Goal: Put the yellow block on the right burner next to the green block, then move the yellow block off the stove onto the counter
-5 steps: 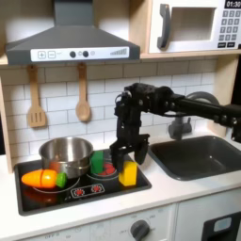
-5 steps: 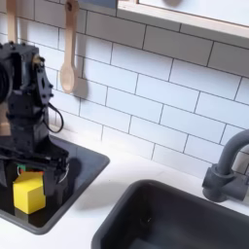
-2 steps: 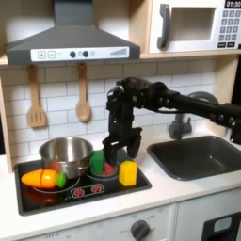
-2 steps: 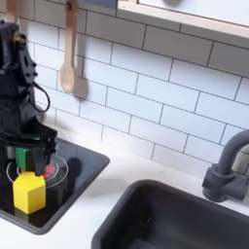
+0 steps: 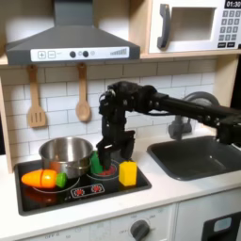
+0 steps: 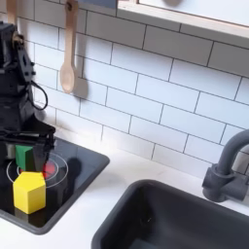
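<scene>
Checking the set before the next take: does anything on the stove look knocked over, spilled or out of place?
Nothing stands out. The yellow block sits upright on the stove beside the green block, the toy carrot lies in front of the pot, and the hand is down beside the green block. No spills.

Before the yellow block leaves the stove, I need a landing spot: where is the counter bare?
Bare counter lies between the stove and sink. The stove is crowded: pot, carrot, green block, yellow block, gripper.
</scene>
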Robot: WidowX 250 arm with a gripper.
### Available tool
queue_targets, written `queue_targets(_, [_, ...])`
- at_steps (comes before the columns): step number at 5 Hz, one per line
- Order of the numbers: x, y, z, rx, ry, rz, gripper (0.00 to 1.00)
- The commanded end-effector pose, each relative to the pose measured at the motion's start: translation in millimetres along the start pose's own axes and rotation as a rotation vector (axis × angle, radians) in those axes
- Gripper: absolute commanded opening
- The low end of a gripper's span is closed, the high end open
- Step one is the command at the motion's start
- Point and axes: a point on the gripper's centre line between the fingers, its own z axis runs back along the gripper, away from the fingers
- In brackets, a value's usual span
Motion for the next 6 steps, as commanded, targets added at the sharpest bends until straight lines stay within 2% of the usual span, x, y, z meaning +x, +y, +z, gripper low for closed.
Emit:
queue_targets(1, [16.7, 5.0, -8.0, -0.006, 0.020, 0.021, 1.00])
queue_targets(3, [29.2, 7.6, 0.1, -0.003, -0.014, 0.032, 1.00])
queue_targets(6, [35.4, 18.8, -1.6, 0.020, -0.012, 0.049, 1.00])
